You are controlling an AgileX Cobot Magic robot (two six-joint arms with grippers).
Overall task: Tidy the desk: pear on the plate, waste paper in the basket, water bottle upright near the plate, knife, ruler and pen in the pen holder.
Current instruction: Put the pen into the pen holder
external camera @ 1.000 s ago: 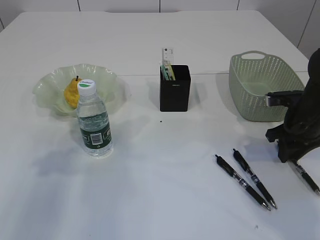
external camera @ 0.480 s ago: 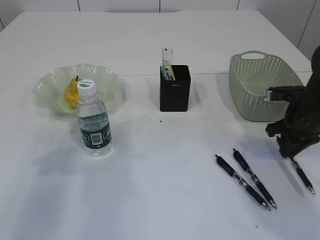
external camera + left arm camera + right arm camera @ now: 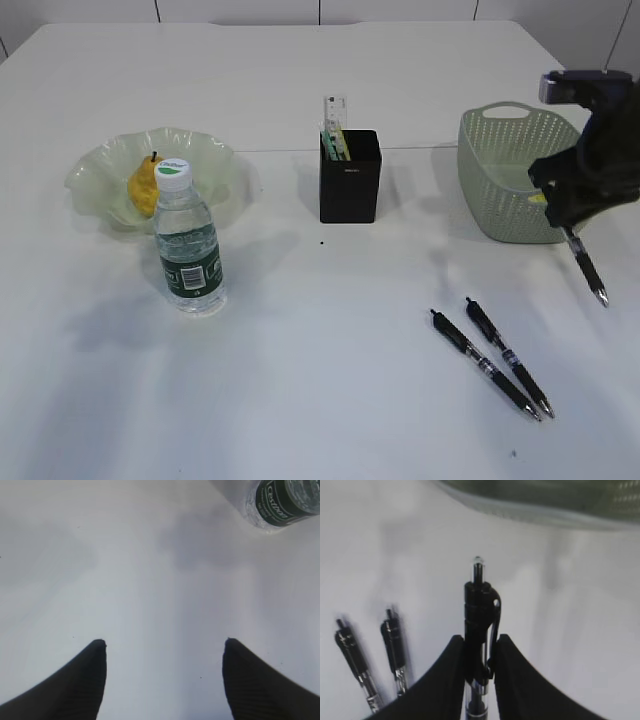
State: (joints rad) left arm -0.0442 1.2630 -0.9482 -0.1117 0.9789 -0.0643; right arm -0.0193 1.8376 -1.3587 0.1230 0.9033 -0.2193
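Right claw point(image 3: 479, 652): we are seeing its two dark fingers pinching a black pen point(image 3: 479, 615) just below the clip, the clicker end poking out past the fingertips.
Held pen, exterior view: it is hanging tilted beneath the right claw point(image 3: 570, 222), tip point(image 3: 601, 298) pointing down and clear of the counter point(image 3: 320, 380), just in front of the basket.
Basket point(image 3: 512, 170): we are noting the sage-green perforated tub sitting at the right rear of the counter, right beside the raised arm; its rim is filling the top of the right wrist view.
Loose pens: two more black pens point(image 3: 485, 364) point(image 3: 508, 356) are lying side by side on the counter, below and to the left of the held one, tips pointing toward the near edge.
Left claw point(image 3: 165, 647): its fingers are standing spread wide over bare counter, gripping nothing.
Water bottle point(image 3: 187, 240): it is standing upright, white cap on, just in front of the plate; its green label is showing at the top right of the left wrist view.
Plate point(image 3: 95, 165): the ruffled pale green dish is holding the pear point(image 3: 144, 184).
Pen holder point(image 3: 350, 176): the black box is standing mid-counter with the clear ruler point(image 3: 333, 110) and a greenish item sticking up out of it.
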